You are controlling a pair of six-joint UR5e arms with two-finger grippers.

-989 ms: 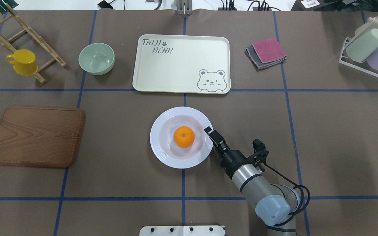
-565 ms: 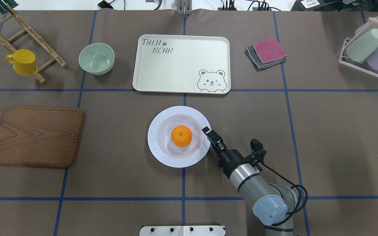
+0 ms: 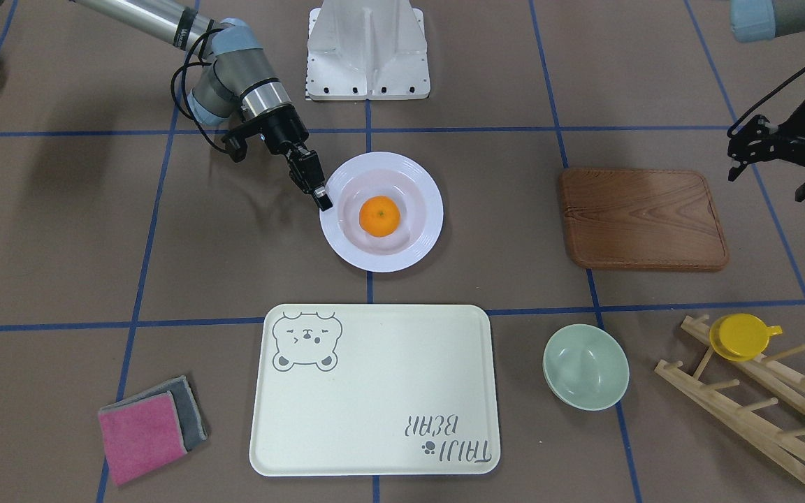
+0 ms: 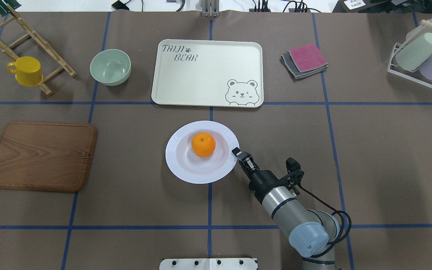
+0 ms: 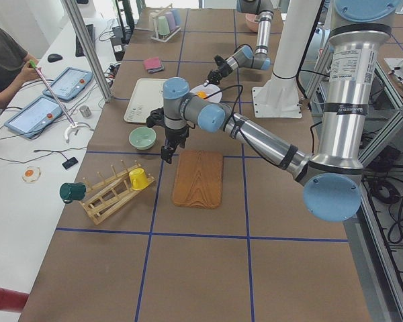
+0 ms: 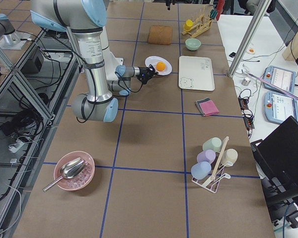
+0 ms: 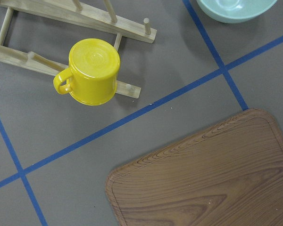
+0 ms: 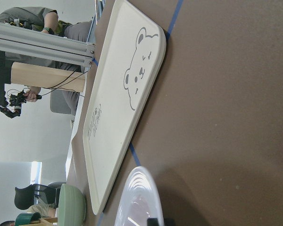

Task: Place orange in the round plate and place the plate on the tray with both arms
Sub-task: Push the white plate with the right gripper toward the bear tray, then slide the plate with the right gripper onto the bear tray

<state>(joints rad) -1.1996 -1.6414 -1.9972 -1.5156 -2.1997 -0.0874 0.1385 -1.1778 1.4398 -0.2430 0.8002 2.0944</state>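
Right gripper: black two-finger unit, fingers closed on the edge of the round plate nearest the right arm, rim pinched between them; the arm reaches in low from the robot's right

Round plate: white, glossy, ridged rim; at the centre of the table, on the robot's side of the tray and apart from it; whether it lies flat or is raised at the gripped edge cannot be told

Orange: one, in the plate's well, off centre toward the tray, clear of the fingers

Tray: cream, rectangular, bear drawing at the corner nearest the right gripper, lettering at the opposite corner

Left gripper: points down above the table near the wooden board; fingers wide open

Wooden board: brown, to the robot's left of the plate, well apart from it

Green bowl: just beside the tray's left end

Yellow cup: hung on the wooden rack, far left

Cloths: pink on grey, folded, right of the tray

Cup stand: pastel cups, far right

Pink bowl: holds a metal scoop, at the table's right end

Person: seated at the side desk
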